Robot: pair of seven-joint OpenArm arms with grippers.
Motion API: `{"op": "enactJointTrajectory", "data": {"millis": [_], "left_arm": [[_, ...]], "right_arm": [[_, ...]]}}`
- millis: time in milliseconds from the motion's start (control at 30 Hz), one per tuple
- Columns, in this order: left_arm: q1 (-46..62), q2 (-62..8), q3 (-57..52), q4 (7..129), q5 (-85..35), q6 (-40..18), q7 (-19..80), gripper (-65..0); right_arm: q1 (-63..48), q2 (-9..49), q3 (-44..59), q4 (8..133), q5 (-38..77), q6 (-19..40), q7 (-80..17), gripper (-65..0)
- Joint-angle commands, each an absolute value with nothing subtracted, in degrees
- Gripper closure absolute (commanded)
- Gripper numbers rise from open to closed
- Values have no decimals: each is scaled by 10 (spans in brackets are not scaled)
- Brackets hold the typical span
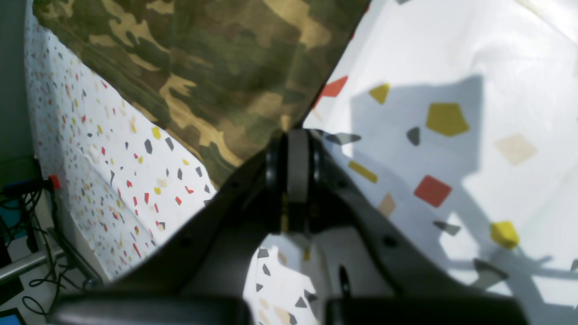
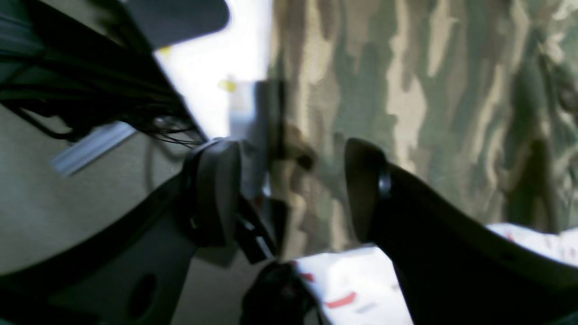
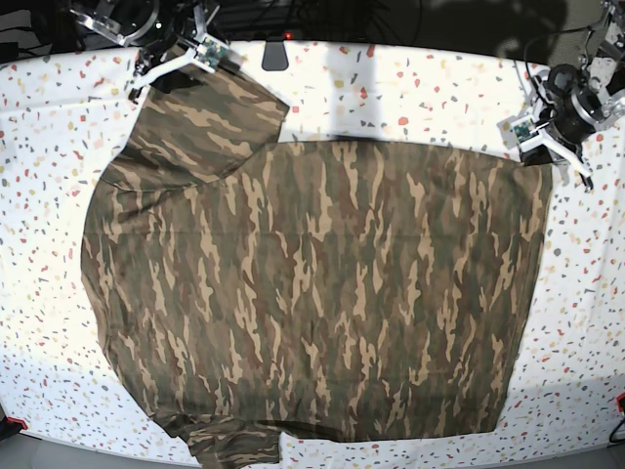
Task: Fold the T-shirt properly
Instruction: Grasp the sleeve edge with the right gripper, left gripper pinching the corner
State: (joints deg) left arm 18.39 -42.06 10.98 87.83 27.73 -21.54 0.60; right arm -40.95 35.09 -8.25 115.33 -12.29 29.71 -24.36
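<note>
The T-shirt (image 3: 312,293) lies spread flat on the tabletop (image 3: 410,88), a white surface speckled with red, yellow, grey and tan chips. In the base view it covers most of the middle, with one sleeve reaching toward the upper left corner and the other sleeve at the bottom edge of the picture. Its print runs in olive, brown and tan streaks. No label, brand mark or writing can be read on the cloth in any view.

The left gripper (image 3: 540,147) sits at the shirt's upper right corner in the base view. In the left wrist view this gripper (image 1: 293,135) has its fingers pressed together, pinching the tip of the camouflage cloth (image 1: 216,72), which rises from the pinch toward the top of the picture, with speckled tabletop (image 1: 451,135) on both sides.

The right gripper (image 3: 176,61) is at the far end of the upper left sleeve in the base view. In the right wrist view, which is blurred, the gripper (image 2: 289,189) stands spread, with one dark finger (image 2: 212,189) outside the cloth edge and the other over the fabric (image 2: 406,99). The sleeve edge lies between them. The outer finger does not touch the cloth; whether the other one does cannot be told through the blur.

Dark cables (image 3: 293,15) run along the far edge behind the tabletop.
</note>
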Motion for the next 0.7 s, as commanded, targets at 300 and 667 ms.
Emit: {"op": "enactJointTrajectory", "data": {"millis": [300,667], "left_arm": [[181,-430,107,883,276,-216,9,0],[181,-430,107,883,276,-216,10,0]], "right_arm": [[-410,357,-80,1132,-145,286,-263,-361],[-410,357,-80,1129,-210,253,-289,-317]]}}
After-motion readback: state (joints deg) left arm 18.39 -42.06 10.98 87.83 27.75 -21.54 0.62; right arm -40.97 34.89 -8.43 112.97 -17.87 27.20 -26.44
